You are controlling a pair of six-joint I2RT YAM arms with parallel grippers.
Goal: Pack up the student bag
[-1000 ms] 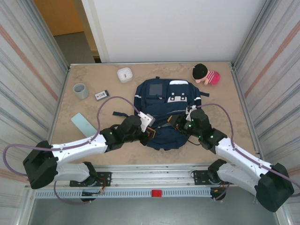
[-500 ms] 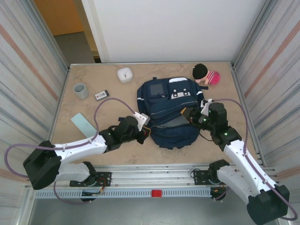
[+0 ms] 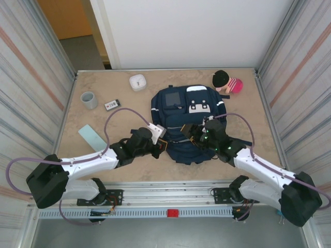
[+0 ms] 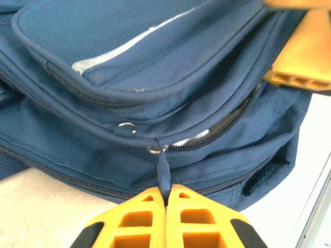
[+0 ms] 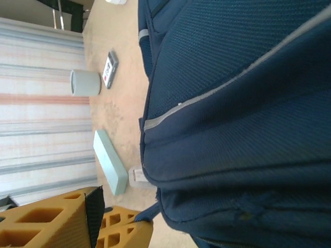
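My left arm stretches low across the table (image 3: 124, 95). The left claw (image 4: 166, 195) is pinched tight on the zipper pull (image 4: 164, 174) at the near left edge of the student bag (image 3: 189, 116). My right claw (image 3: 196, 133) sits over the bag's near side, and it is partly open. A cup, a small box and a pale blue case lie left of the bag, and a doll (image 3: 227, 81) sits beyond it.
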